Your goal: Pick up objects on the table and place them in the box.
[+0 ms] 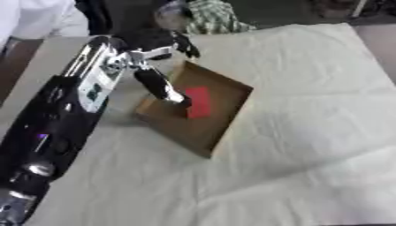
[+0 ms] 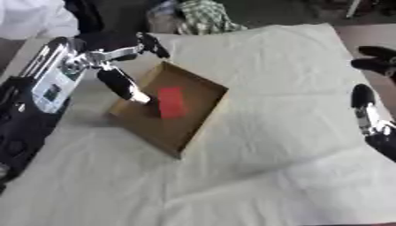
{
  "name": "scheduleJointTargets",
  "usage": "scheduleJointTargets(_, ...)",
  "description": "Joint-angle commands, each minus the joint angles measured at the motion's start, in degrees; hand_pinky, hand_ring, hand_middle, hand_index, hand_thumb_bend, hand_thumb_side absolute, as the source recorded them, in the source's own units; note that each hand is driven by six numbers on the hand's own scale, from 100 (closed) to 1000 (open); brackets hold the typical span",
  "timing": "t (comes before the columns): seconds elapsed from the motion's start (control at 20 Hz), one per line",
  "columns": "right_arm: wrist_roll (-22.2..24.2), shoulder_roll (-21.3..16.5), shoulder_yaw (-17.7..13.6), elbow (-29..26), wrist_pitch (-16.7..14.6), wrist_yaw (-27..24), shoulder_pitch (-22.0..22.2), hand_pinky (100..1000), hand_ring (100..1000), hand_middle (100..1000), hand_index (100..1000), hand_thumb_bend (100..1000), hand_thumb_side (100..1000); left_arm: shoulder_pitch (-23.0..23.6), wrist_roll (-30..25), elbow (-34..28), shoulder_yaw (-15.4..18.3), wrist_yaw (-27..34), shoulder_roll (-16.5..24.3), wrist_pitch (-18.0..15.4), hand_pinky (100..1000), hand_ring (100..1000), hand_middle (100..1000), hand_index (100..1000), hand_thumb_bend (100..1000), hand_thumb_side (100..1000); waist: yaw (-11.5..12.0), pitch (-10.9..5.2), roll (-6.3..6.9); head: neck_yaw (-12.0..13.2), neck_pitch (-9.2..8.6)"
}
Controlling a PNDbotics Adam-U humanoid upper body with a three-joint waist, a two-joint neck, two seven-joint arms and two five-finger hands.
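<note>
My left hand (image 1: 158,66) is over the box (image 1: 226,115), fingers spread and fairly straight. One long finger (image 1: 161,86) angles down into the box, its tip at the near edge of the red piece (image 1: 198,102); one more points away over the cloth. I see no curl round anything, so nothing is held. Whether the tip actually touches the red piece, I can't tell.

Box: brown cardboard, shallow, rectangular, open top, sitting skewed on the cloth with one corner toward me. Walls low and plain. Its left wall is partly hidden behind my finger and forearm (image 1: 58,119).

Red piece: flat, rectangular, matte, lying on the box floor near the middle. Can't make out what it is beyond colour and shape.

Cloth (image 1: 309,132): white, soft, creased, with long folds running across the near right; it covers the table.

Left arm is black casing with silver joints, with a pale panel on the forearm; cut off at the lower left corner.

My right hand (image 2: 370,112) only shows in the right eye view, at the right edge, cut off by the frame. Two dark fingers point left, the thumb up, relaxed and apart, holding nothing.
</note>
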Motion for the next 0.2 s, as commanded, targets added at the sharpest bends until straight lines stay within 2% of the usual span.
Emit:
scheduleJointTargets(0.05, -0.5, -2.1, -0.8, -0.9, -0.1, 0.1, 0.0, 895, 819, 860, 820, 100, 877, -0.3, -0.1, -5.5, 1.5, 3.4, 3.7, 2.0, 747, 823, 742, 864, 611, 493, 0.3, -1.32, -0.36, -0.3, 0.54)
scheduleJointTargets(0.2, -0.9, -2.3, -1.1, -0.9, -0.1, 0.4, 0.4, 896, 820, 861, 820, 100, 875, 1.3, 0.2, -10.4, 2.6, 7.0, 6.5, 3.6, 742, 816, 737, 855, 577, 487, 0.7, -1.63, -0.45, -0.6, 0.62)
